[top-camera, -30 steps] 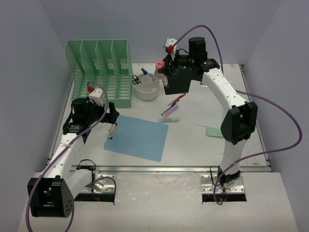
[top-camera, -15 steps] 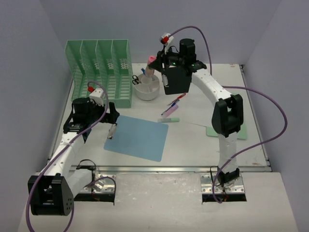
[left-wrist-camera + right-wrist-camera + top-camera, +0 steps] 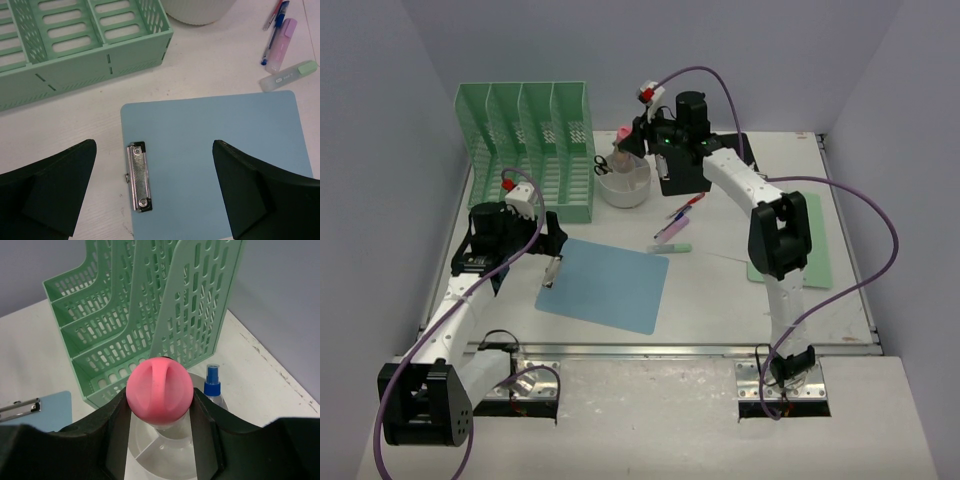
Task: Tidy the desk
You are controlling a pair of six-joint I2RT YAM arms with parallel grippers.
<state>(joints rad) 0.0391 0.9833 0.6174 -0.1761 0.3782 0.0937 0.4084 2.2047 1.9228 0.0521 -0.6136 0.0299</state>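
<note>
Your table (image 3: 720, 300) lies beneath both arms, and neither end effector touches its white surface.

Left end effector (image 3: 154, 167): the jaws are spread wide. It hangs above the front-left part of the table, directly over a blue clipboard (image 3: 210, 165) that lies flat there. The clipboard's metal clip (image 3: 138, 176) sits between the two fingers (image 3: 50, 192) as seen from the left wrist, clear of both. The table shows as bare white just left of the clipboard's edge.

Right end effector (image 3: 159, 412): the jaws are pinching a pink-capped bottle (image 3: 159, 388), one finger against each side just under the cap. It is raised over the rear centre of the table, above a white round caddy (image 3: 625, 185) that stands on the table beside the mint-green file rack (image 3: 525, 150). You cannot tell from these views whether the bottle's base rests in the caddy. A blue spray bottle (image 3: 212, 385) stands in the caddy, right of the pink cap in the wrist view.

Elsewhere on the table: loose pens (image 3: 685, 208), a pink highlighter (image 3: 280, 45) and a pale green highlighter (image 3: 287, 76) lie between the caddy and the clipboard; a green sheet (image 3: 815, 240) lies flat at the right side.
</note>
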